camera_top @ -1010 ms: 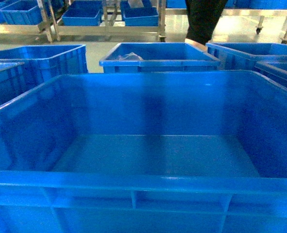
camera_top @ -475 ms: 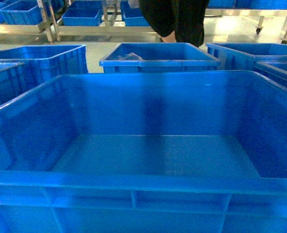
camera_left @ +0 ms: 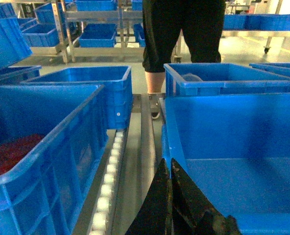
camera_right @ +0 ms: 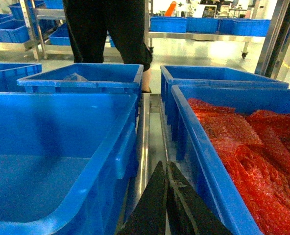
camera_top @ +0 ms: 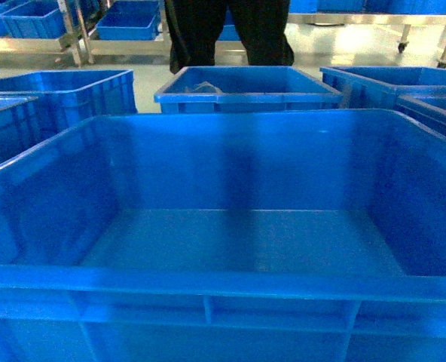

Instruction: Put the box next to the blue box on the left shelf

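The large rectangular bright-blue plastic box point(camera_top: 238, 241) is filling almost the whole head view, its thick near rim running across the bottom of the frame and its bare floor lying in the centre. In the left wrist view this box point(camera_left: 233, 147) is sitting at the right of the frame, and the left gripper point(camera_left: 170, 169) is showing at the bottom centre just beside the box's outer left wall, its dark fingers pressed together with no gap. In the right wrist view the box point(camera_right: 57, 147) is occupying the left half, while the right gripper point(camera_right: 165, 169) is pointing up from the bottom centre, fingers likewise closed on nothing, between the box and a neighbouring blue plastic crate of red crumpled material point(camera_right: 243, 142). A person in black clothing point(camera_top: 223, 30) is standing at the top centre behind a smaller blue crate point(camera_top: 245, 89).
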{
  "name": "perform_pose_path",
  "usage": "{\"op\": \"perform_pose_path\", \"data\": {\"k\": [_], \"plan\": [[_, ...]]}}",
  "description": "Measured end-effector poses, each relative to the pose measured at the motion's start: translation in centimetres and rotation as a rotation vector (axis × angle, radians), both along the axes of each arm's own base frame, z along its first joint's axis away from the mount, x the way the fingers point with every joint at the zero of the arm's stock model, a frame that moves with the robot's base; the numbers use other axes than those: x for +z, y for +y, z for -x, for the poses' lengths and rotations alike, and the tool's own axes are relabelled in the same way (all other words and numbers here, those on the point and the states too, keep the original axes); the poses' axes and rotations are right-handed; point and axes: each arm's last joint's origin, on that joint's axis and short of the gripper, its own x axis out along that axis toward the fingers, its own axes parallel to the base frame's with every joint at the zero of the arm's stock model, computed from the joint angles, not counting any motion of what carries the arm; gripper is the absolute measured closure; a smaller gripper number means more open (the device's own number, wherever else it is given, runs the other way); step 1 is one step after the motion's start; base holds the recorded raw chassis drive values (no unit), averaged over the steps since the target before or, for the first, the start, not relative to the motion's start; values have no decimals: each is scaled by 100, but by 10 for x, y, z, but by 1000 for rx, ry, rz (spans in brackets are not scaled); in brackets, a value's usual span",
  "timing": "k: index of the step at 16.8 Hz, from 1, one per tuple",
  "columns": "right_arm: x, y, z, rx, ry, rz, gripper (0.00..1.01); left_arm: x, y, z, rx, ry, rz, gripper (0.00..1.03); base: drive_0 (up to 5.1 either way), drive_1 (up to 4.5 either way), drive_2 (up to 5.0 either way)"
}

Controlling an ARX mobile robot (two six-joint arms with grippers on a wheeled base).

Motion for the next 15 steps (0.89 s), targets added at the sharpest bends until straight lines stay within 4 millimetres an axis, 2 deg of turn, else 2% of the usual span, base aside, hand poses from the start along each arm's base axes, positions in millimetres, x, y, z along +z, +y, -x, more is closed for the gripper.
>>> {"op": "perform_pose_path", "data": {"k": [3,4,5,7,8,15], "plan": [[0,0,4,1,-7,0,100,0,0,3,0,-5,0,102,0,0,0],[0,0,5,1,-5,0,100,-6,0,10,-4,50,0,102,0,0,0],[0,0,6,1,-10,0,100,-3,0,13,1,3,0,102,0,0,0],[-6,0,15,4,35,0,100,-4,0,13,5,17,0,102,0,0,0],[-1,0,17,3,-15,0,100,-3,0,13,-1,4,0,102,0,0,0],[-3,0,17,2,2,1,98,-3,0,13,0,9,0,102,0,0,0]]}}
